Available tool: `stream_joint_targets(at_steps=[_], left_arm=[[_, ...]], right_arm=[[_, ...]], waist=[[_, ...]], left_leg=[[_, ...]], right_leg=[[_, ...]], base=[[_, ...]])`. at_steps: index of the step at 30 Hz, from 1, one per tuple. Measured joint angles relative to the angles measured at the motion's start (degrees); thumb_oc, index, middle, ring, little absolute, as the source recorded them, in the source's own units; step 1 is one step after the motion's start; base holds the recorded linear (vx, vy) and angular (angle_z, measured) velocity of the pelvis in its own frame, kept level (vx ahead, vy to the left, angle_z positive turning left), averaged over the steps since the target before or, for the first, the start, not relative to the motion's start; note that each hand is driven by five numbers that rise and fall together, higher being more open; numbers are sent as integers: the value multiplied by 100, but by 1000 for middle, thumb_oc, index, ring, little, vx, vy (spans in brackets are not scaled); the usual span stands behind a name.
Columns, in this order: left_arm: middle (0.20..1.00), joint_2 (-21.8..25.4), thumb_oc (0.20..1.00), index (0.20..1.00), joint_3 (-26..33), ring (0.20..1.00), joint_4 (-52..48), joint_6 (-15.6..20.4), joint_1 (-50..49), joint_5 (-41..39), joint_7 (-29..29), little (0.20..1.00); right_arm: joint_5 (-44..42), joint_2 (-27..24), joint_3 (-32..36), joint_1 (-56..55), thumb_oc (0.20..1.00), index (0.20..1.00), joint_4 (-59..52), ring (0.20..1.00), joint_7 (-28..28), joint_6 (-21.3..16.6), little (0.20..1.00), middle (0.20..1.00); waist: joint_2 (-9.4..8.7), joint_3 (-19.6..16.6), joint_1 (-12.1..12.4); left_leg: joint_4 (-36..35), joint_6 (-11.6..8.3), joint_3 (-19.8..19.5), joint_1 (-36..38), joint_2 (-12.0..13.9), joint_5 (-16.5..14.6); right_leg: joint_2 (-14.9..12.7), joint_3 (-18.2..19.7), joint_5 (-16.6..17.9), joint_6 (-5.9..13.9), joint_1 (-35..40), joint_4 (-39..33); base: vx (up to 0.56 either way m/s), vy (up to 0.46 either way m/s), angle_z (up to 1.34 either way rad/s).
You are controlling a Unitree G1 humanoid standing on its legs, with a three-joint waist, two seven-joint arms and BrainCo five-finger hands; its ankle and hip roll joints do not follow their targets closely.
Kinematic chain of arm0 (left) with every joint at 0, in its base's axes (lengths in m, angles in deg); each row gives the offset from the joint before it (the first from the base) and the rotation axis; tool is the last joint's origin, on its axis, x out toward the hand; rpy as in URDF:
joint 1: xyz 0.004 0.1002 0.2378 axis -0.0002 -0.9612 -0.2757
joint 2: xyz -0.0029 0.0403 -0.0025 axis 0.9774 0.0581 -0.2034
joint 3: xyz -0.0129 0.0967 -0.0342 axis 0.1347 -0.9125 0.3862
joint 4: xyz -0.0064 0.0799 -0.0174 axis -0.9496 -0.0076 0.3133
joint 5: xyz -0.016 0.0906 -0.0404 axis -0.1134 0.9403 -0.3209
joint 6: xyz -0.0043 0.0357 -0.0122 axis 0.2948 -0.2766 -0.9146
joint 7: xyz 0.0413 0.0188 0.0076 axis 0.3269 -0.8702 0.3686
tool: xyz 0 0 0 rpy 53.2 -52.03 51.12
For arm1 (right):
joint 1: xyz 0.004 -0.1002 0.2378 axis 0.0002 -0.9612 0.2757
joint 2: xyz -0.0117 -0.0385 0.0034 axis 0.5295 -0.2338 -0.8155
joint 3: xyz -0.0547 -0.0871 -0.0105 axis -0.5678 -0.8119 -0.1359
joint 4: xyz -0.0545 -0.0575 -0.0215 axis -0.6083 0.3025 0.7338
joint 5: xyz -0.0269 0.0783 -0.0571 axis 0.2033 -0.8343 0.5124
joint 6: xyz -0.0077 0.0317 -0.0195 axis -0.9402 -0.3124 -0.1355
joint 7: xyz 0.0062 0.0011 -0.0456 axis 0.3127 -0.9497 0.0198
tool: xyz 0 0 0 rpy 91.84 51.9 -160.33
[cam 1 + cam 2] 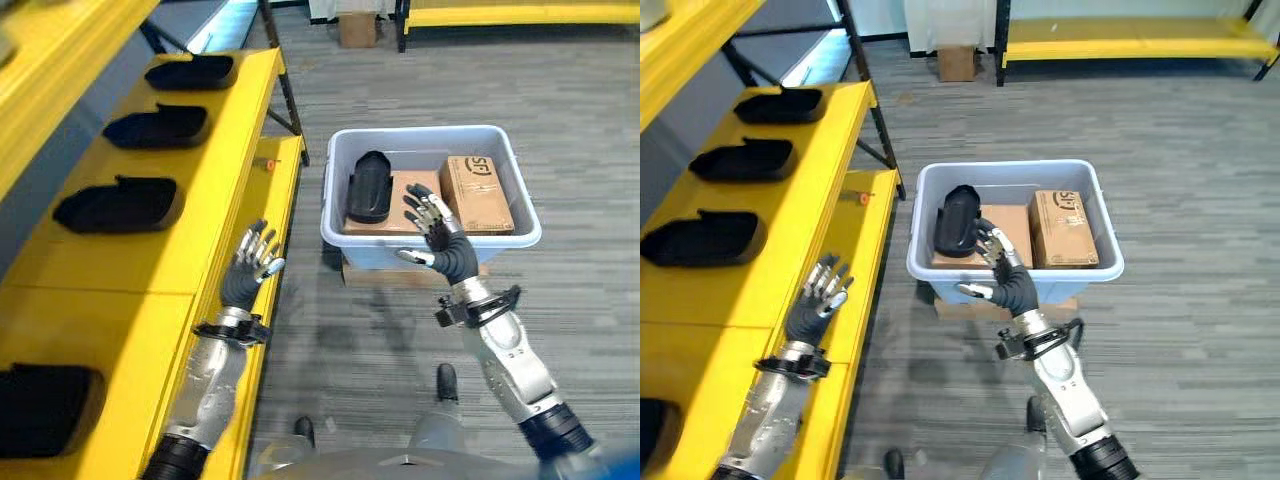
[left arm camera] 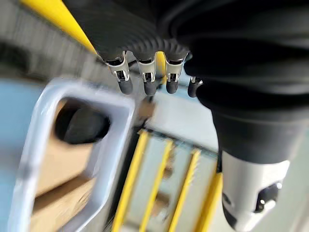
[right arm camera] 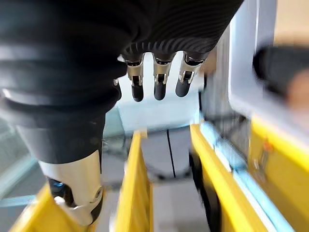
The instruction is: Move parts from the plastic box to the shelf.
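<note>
Right hand (image 1: 432, 228) hovers with fingers spread at the near rim of the plastic box (image 1: 430, 139), holding nothing; left hand (image 1: 252, 264) spread by the yellow shelf (image 1: 215, 215) edge; one black part (image 1: 369, 186) leans on cardboard boxes (image 1: 478, 192) inside; more parts (image 1: 118, 203) line the shelf; grey striped carpet (image 1: 560, 120) all round.

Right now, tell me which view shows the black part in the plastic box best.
The left eye view: the black part stands clear against the plastic box wall, unobstructed. In the right eye view the right hand sits just beside it. Both wrist views show the part only as a dark blur.
</note>
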Motion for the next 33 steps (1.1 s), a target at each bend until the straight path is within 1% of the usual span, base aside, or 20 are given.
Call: stream_joint_targets(at_steps=[1,3,4,6,8,13,14,15,16,17,18,20,22,24,26,28,29,31,32,33], left_arm=[[1000,-194,1000,1000,-18,1000,4,6,87,-1,2,1000],[1000,-224,1000,1000,-17,1000,0,25,167,-2,-17,1000],[1000,-237,1000,1000,3,1000,39,28,173,-7,-15,1000],[1000,-203,1000,1000,55,1000,26,24,134,-34,-11,1000],[1000,-213,1000,1000,57,1000,23,16,117,-60,3,1000],[1000,-197,1000,1000,129,1000,1,20,12,-174,24,1000],[1000,-183,1000,1000,153,1000,3,18,-8,-189,26,1000],[1000,-176,1000,1000,155,1000,4,17,83,-219,25,1000],[1000,-156,1000,1000,171,1000,4,24,198,-223,29,1000],[1000,-49,1000,1000,206,1000,20,44,274,-227,54,1000],[1000,21,1000,1000,175,1000,54,3,242,-225,78,1000],[1000,24,1000,1000,153,1000,69,0,221,-221,143,1000],[1000,39,1000,1000,206,1000,71,6,225,-223,154,1000],[1000,67,1000,1000,256,1000,94,13,157,-222,160,1000],[1000,95,1000,1000,255,1000,101,14,149,-217,149,1000],[1000,55,1000,1000,201,1000,167,15,301,-217,148,1000],[1000,60,1000,1000,200,1000,170,20,381,-217,148,1000],[1000,148,1000,1000,205,1000,146,60,542,-219,163,1000],[1000,287,1000,1000,241,1000,57,96,621,-219,252,1000],[1000,355,1000,1000,266,1000,40,164,590,-219,284,1000]], right_arm=[[3,-90,96,-29,1000,1000,8,1000,12,42,1000,1000],[4,-59,85,-56,1000,1000,-77,1000,1,29,1000,1000],[2,-75,84,-1,1000,1000,-54,1000,-5,-35,1000,1000],[3,-90,76,56,1000,1000,-160,1000,-4,-36,1000,1000],[4,-261,96,124,1000,1000,-167,1000,76,-36,1000,1000],[3,-252,44,185,1000,1000,-166,1000,146,-45,1000,1000],[3,-251,36,182,1000,1000,-165,1000,146,-51,1000,1000],[2,-277,65,119,1000,1000,-168,1000,179,-135,1000,1000],[1,-207,101,31,1000,1000,-181,1000,203,-136,1000,1000],[5,-117,48,7,1000,1000,-194,1000,232,-132,1000,1000],[7,-64,24,10,1000,1000,-247,1000,245,-151,1000,1000],[7,-24,50,109,1000,1000,-239,1000,298,-189,1000,1000],[18,-25,80,119,1000,1000,-211,1000,376,-194,1000,1000],[58,1,114,-74,1000,1000,-211,1000,417,-197,1000,1000],[60,6,213,-311,1000,1000,-217,1000,422,-232,1000,1000],[52,-31,444,-615,1000,1000,-216,1000,439,-228,1000,1000],[51,-9,449,-659,1000,1000,-217,1000,441,-227,1000,1000],[52,46,241,-665,1000,1000,-232,1000,427,-226,1000,1000],[86,75,-103,-530,1000,1000,-225,1000,378,-211,1000,1000],[108,84,-112,-448,1000,1000,-222,1000,366,-205,1000,1000]], waist=[[-91,-6,19],[-258,-82,61],[-245,-84,-5],[-184,-101,2],[-56,-126,-6],[26,-122,-81],[-4,-110,-73],[-155,-25,44],[-355,95,176],[-564,203,252],[-632,252,254],[-568,291,378],[-442,406,486],[-395,467,446],[-346,478,301],[-176,499,59],[-161,505,38],[-323,559,129],[-404,625,366],[-415,632,432]], left_leg=[[117,28,-158,-1,112,346],[224,31,-397,-26,292,744],[417,-65,-466,-195,444,877],[441,-113,-568,-313,677,1117],[363,-330,-572,-359,821,1492],[615,-410,-717,-452,983,1591],[850,-411,-741,-587,1012,1597],[1865,-318,-986,-1294,946,1726],[2547,-298,-1215,-1750,873,2230],[2768,-438,-1261,-2102,904,1939],[2286,-220,-1088,-2269,892,1279],[640,-231,-1020,-2121,886,1198],[-266,-264,-1035,-1993,883,1220],[48,-249,-999,-1883,880,1211],[183,-221,-943,-1701,737,1190],[241,22,-359,-1619,595,885],[83,-112,-335,-1511,499,765],[54,77,-224,-1509,83,728],[69,253,-199,-1512,-272,619],[68,296,-196,-1511,-344,592]], right_leg=[[110,-121,-46,-75,216,-116],[319,-189,-211,-301,312,-137],[460,-280,-332,-412,295,-12],[706,-365,-439,-612,249,46],[819,-511,-606,-852,208,233],[974,-520,-962,-908,10,756],[1025,-528,-979,-938,6,782],[1018,-665,-1202,-1188,-162,1084],[1040,-661,-1292,-1267,-148,1088],[980,-640,-1219,-1291,-46,904],[1002,-741,-1187,-1288,71,749],[1149,-684,-1192,-1299,100,686],[1352,-463,-1199,-1276,181,685],[1501,-245,-1242,-1207,335,675],[1493,24,-1254,-1150,378,684],[1323,6,-1347,-883,427,696],[1213,13,-1375,-796,432,702],[790,59,-1336,-695,397,704],[439,117,-1268,-581,428,614],[373,135,-1230,-515,476,530]], base=[[139,-372,39],[88,-346,8],[53,-257,6],[40,-187,14],[80,-263,18],[11,-271,4],[-48,-336,7],[65,-99,19],[122,36,23],[161,124,31],[163,159,20],[149,167,-13],[129,174,-69],[158,247,-96],[178,315,-74],[69,190,-2],[22,143,23],[21,112,20],[61,158,19],[63,128,19]])
